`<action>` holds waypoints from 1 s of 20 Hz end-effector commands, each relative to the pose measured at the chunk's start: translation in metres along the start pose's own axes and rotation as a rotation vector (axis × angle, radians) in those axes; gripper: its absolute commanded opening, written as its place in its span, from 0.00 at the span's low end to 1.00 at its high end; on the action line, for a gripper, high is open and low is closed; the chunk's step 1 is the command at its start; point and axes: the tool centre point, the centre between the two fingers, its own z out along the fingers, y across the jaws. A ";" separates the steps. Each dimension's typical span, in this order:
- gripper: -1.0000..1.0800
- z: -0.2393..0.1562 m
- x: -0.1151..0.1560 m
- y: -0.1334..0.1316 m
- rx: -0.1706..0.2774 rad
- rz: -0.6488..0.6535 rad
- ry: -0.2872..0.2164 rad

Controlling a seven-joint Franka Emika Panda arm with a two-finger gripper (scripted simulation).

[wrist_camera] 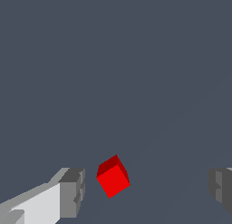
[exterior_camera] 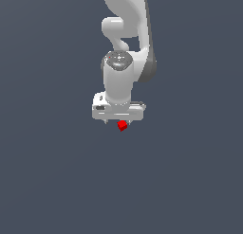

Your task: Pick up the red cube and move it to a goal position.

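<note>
Exterior view looks steeply down from afar; wrist view, close, shares the red cube (exterior_camera: 122,125).

All I get on my screen is a flat, dark slate-blue ground (exterior_camera: 52,181) that fills the exterior view from edge to edge. I can't make out any wall, horizon, furniture or window against it. The light is even and soft; the surface looks slightly lighter toward the upper part of that view and a shade darker toward the bottom. In the wrist view the same blue-grey surface (wrist_camera: 113,60) covers nearly the whole picture, with one very faint straight line running diagonally across it. What that line is, I cannot tell.
</note>
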 end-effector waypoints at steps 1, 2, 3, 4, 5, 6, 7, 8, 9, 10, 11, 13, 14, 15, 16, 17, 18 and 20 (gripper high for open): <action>0.96 0.000 0.000 0.000 0.000 0.000 0.000; 0.96 0.000 0.000 0.000 0.000 -0.001 0.000; 0.96 0.001 0.000 0.000 0.000 -0.003 0.000; 0.96 0.002 -0.001 -0.001 0.000 -0.007 0.000; 0.96 0.003 -0.002 -0.001 0.001 -0.013 0.000; 0.96 0.005 -0.002 -0.002 0.001 -0.020 0.001; 0.96 0.007 -0.003 -0.002 0.002 -0.028 0.001; 0.96 0.010 -0.005 -0.003 0.003 -0.038 0.001; 0.96 0.013 -0.006 -0.004 0.004 -0.050 0.001; 0.96 0.016 -0.008 -0.005 0.005 -0.063 0.002; 0.96 0.020 -0.010 -0.006 0.006 -0.078 0.002; 0.96 0.028 -0.014 -0.008 0.008 -0.112 0.003; 0.96 0.033 -0.017 -0.010 0.010 -0.131 0.004; 0.96 0.038 -0.019 -0.011 0.011 -0.152 0.004; 0.96 0.044 -0.022 -0.013 0.013 -0.175 0.005; 0.96 0.050 -0.025 -0.014 0.015 -0.198 0.006; 0.96 0.056 -0.029 -0.015 0.017 -0.224 0.006; 0.96 0.070 -0.036 -0.018 0.021 -0.279 0.008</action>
